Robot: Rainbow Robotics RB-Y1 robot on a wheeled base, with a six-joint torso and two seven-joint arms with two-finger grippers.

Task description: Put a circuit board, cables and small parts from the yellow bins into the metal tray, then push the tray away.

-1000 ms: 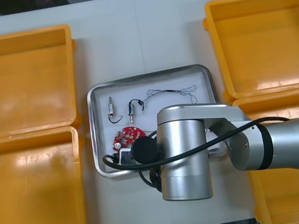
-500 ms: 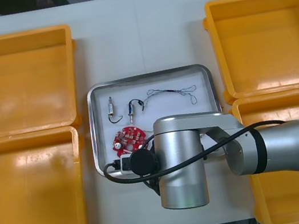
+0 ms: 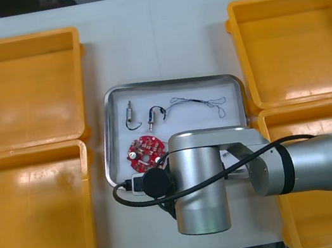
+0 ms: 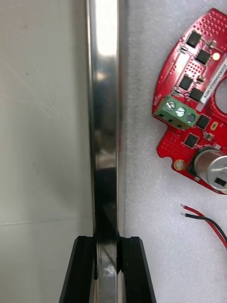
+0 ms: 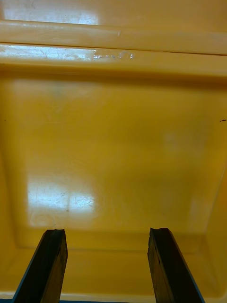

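Loading appears complete. The tray (image 3: 171, 80) sits mid-counter (image 3: 155, 36) between the bins (image 3: 13, 40), which look empty. It holds the board (image 3: 144, 151), a thin cable (image 3: 197, 100) and small parts (image 3: 130, 113). The right claw (image 4: 108, 246) is clamped on the tray's near rim, one finger inside and one outside, near the board. The left claw (image 5: 108, 234) hangs idle with fingers spread apart over the near left bin (image 5: 113, 61). Remaining step, by judgement: push the tray away across the counter.
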